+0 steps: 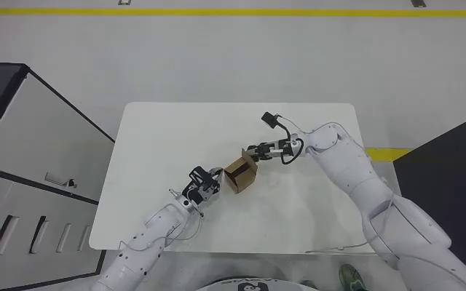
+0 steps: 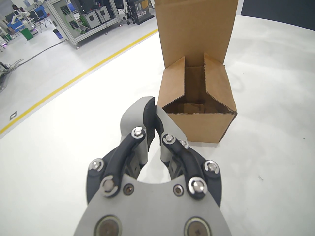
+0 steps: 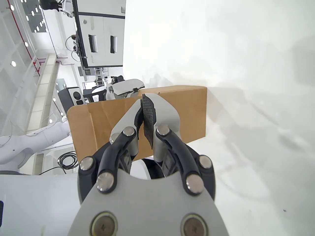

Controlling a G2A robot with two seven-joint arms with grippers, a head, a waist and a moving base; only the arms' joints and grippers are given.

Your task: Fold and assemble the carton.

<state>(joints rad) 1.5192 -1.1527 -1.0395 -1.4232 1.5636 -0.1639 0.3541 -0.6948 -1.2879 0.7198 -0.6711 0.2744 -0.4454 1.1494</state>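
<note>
Carton (image 2: 196,114) stands open; left gripper (image 2: 153,104), pressed together, low beside it; right gripper (image 3: 145,99), likewise, behind lid (image 2: 194,13).

Plain brown carton (image 2: 199,128) on a white table (image 2: 273,114).

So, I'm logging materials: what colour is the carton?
The carton is plain brown cardboard, clearest in the left wrist view.

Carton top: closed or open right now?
Open. In the left wrist view the carton has its lid flap standing upright, both side flaps only partly folded in, and the inside visible.
</note>
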